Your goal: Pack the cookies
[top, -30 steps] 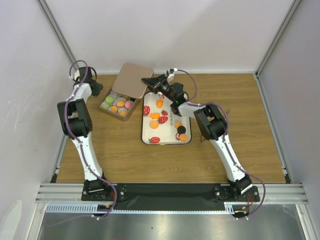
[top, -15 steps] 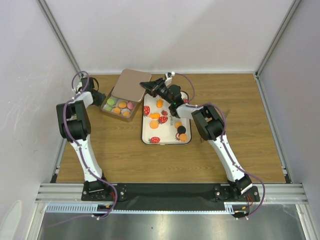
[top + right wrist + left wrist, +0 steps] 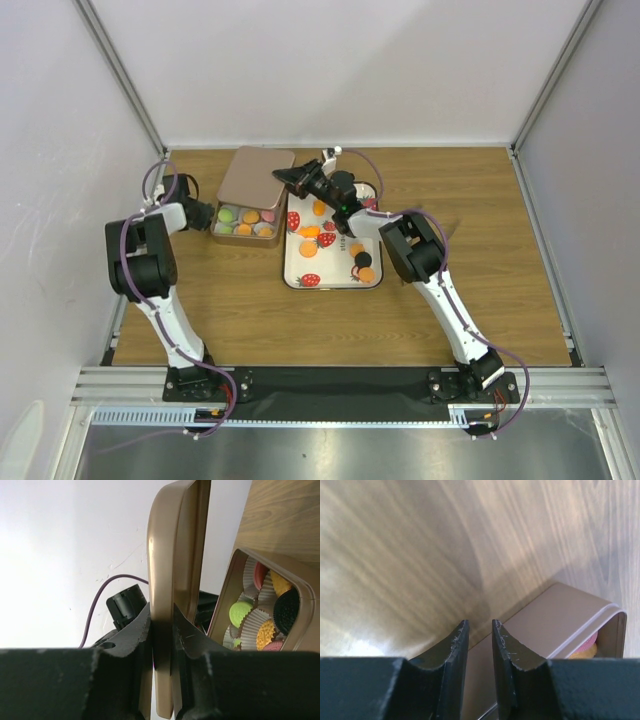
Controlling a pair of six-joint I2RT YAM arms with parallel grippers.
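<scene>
A: And the cookies [image 3: 243, 217]?
B: Some in the tin [image 3: 246, 240], more on the tray [image 3: 296, 268] right of it; light, brittle, so pinch the rims gently
A: Grippers?
B: The right gripper [image 3: 161, 617] clamps the tin's lid [image 3: 172, 540]; the left gripper [image 3: 480, 625] is beside the tin, grip unclear

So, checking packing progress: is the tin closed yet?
Open. The right gripper holds the lid roughly flat over the back of the tin; cookies show in the tin.
</scene>
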